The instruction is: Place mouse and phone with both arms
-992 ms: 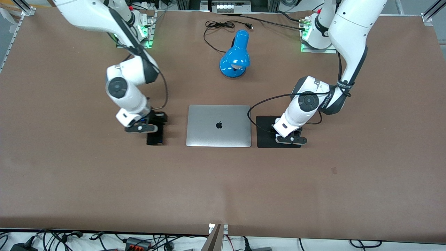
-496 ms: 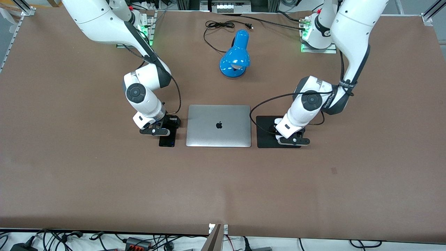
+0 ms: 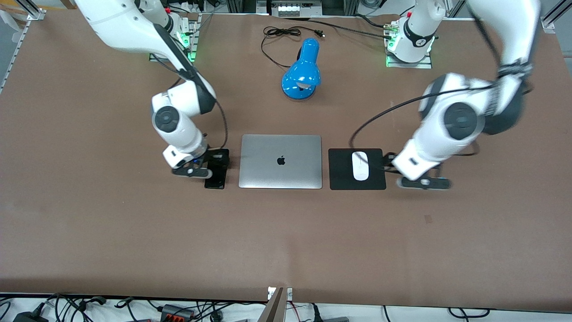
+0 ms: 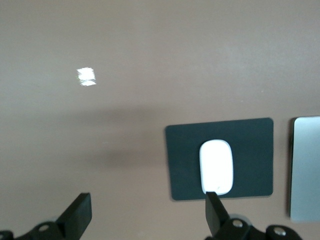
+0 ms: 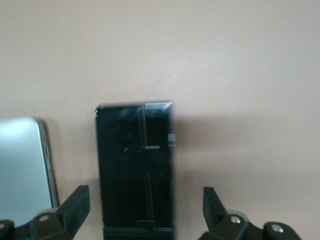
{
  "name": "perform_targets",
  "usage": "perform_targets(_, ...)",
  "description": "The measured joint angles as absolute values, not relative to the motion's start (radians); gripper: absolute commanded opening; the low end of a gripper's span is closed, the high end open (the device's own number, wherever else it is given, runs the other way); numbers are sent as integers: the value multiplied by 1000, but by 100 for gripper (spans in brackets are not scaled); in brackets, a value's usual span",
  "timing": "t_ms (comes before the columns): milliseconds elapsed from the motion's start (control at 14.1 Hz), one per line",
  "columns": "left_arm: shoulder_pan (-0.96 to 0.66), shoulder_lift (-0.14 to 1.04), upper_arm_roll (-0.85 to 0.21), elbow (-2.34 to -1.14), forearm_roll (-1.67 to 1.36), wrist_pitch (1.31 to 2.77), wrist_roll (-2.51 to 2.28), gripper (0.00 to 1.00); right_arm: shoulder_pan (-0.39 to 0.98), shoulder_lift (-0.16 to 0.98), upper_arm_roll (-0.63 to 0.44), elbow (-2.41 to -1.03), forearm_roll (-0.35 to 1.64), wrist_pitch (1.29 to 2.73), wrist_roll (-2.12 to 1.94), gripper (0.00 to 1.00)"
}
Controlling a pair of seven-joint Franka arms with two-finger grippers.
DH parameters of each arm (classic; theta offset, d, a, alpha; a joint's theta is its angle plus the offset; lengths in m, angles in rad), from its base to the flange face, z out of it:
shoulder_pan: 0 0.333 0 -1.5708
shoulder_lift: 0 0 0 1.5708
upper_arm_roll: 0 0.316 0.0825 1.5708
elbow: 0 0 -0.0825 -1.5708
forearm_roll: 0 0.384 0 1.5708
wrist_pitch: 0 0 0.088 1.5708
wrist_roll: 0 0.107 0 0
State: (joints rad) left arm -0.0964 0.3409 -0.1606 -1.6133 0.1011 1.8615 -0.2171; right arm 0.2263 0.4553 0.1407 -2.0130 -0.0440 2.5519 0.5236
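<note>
The white mouse [image 3: 360, 166] lies on the black mouse pad [image 3: 342, 172] beside the laptop, toward the left arm's end. My left gripper [image 3: 393, 162] is open and empty, raised over the bare table just off the pad's edge. The left wrist view shows its spread fingers [image 4: 80, 216] with the mouse [image 4: 216, 166] on the pad [image 4: 182, 160]. The black phone [image 3: 215, 179] lies flat on the table beside the laptop, toward the right arm's end. My right gripper [image 3: 214, 161] is open above it. In the right wrist view the phone [image 5: 134, 165] lies between the fingers [image 5: 75, 207], which stand clear of it.
A closed silver laptop [image 3: 280, 161] lies between phone and pad. A blue desk lamp [image 3: 302, 74] with its black cord [image 3: 279, 33] lies farther from the front camera. The brown table top [image 3: 286, 237] stretches nearer the camera.
The left gripper has come off the mouse, leaving it on the pad, and swung toward the left arm's end. The right arm brought the phone beside the laptop and its wrist has drawn back slightly.
</note>
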Motion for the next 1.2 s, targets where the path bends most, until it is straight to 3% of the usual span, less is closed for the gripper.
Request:
perform_targets(283,-53,304,-161,-1422,101,1572,-159,100,69,271,134,-1897,-45,2271,459,100)
perform_targets(496,-10,254,-161,-1377,46,1497,-107,100,-19,185,117,-1777,-45,1998,316,100)
perform_targets(638,15,218,-146,-1380,-16,1494,-71,100,-36,167,68,-1678,-45,1814,231,100)
perform_targets(850,-68,125,-11,-1457,-23,1509,-52,100,-40,150,15,-1567,-45,1644,198,100)
perform_targets(1205,-71,48,25,-1558,-24,1541,-30,100,-42,105,12,-1534,-45,1565,126,100)
